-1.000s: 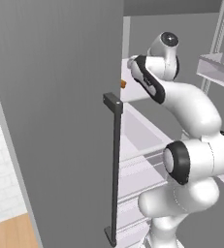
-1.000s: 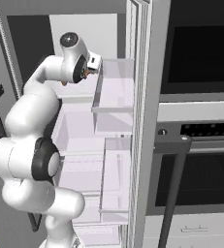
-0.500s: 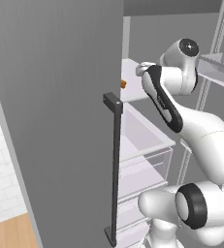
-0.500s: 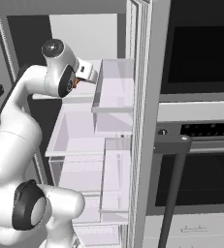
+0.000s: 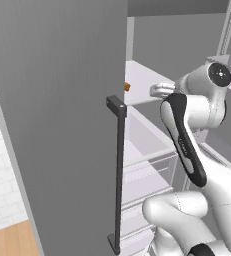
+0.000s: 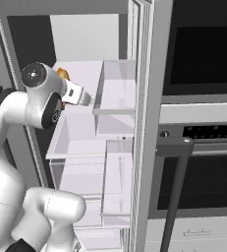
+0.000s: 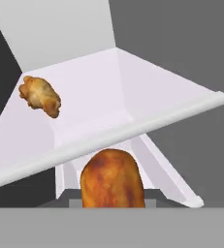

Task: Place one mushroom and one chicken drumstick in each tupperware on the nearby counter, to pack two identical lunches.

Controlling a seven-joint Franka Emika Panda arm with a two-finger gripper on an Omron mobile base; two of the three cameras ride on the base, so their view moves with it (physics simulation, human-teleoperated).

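- This is a home kitchen, rendered rather than real.
- A tall grey fridge door (image 5: 62, 125) stands open, with a dark vertical handle (image 5: 118, 175).
- Inside, pale shelves (image 6: 85, 135) and clear drawers (image 5: 147, 175) are stacked; a chicken drumstick (image 7: 40, 96) lies on one shelf.
- Beside the fridge sits a built-in black oven (image 6: 203, 172) with a bar handle (image 6: 176, 147).
- White wall tiles (image 5: 2, 190) meet a wooden floor (image 5: 12, 242).
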